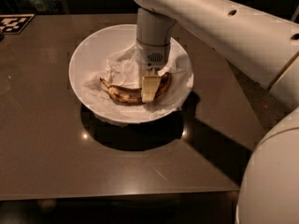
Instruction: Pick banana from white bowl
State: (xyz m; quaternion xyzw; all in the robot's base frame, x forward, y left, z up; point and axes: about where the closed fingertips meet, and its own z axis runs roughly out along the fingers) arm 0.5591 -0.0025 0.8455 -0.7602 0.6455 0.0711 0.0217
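Observation:
The banana (pixel 122 94), yellow-brown with dark blotches, lies curved on crumpled white paper in the white bowl (pixel 88 55) at the middle of the table. My gripper (pixel 149 85) reaches straight down into the bowl from the white arm and sits on the banana's right half. Its near cream finger (pixel 149 89) presses on the banana's front side, and the far finger is hidden behind the fruit. The jaws are closing around the banana, which still rests on the paper.
The bowl stands on a dark brown table (pixel 46 143). A black-and-white marker tag (pixel 14 23) lies at the far left corner. My white arm (pixel 224 27) spans the upper right, and my white body (pixel 271 181) fills the lower right corner.

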